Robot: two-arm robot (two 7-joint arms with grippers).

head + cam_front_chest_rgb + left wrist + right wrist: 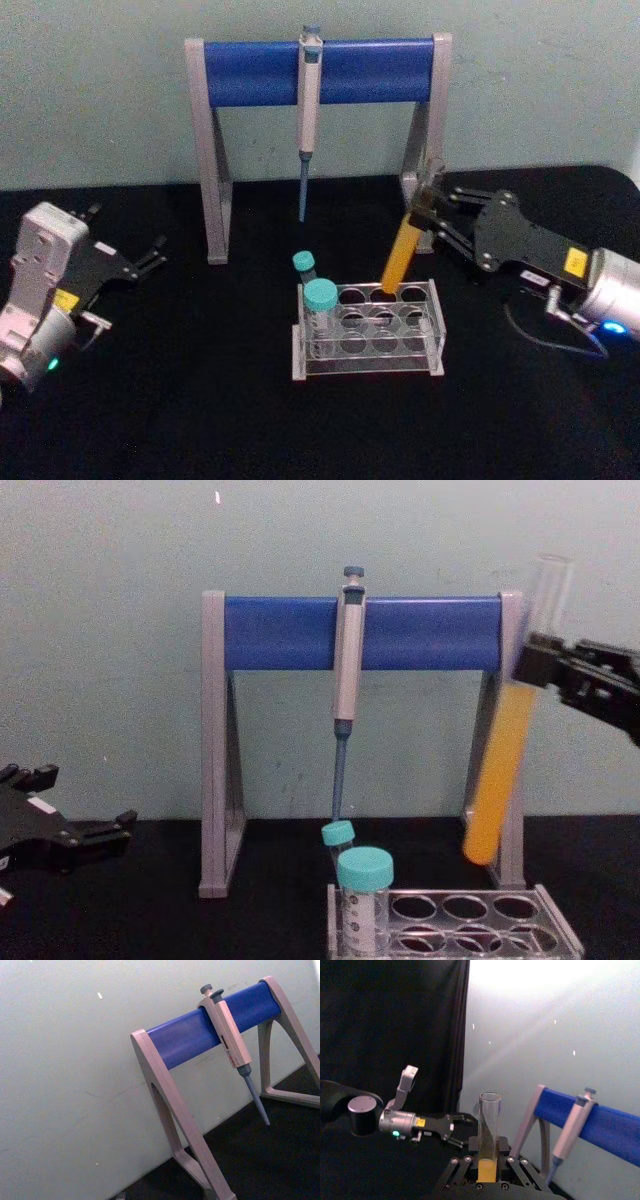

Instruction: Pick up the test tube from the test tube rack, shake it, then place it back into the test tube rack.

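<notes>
My right gripper (425, 207) is shut on the test tube (400, 255), a slim clear tube with orange-yellow liquid in its lower part. The tube hangs tilted, its open top leaning right, and its round bottom (480, 852) sits just above the back row of the test tube rack (435, 330), not touching it. The chest view shows my right gripper (540, 665) clamped just below the tube's empty upper part. In the right wrist view my right gripper (487, 1160) holds the test tube (489, 1125) at the liquid line. My left gripper (125, 237) rests open at the table's left.
Two teal-capped tubes (320, 300) stand in the rack's left holes. Behind the rack is a grey-and-blue pipette stand (320, 70) with a pipette (308, 110) hanging from its bar. The table top (200, 400) is black, and a pale wall is close behind.
</notes>
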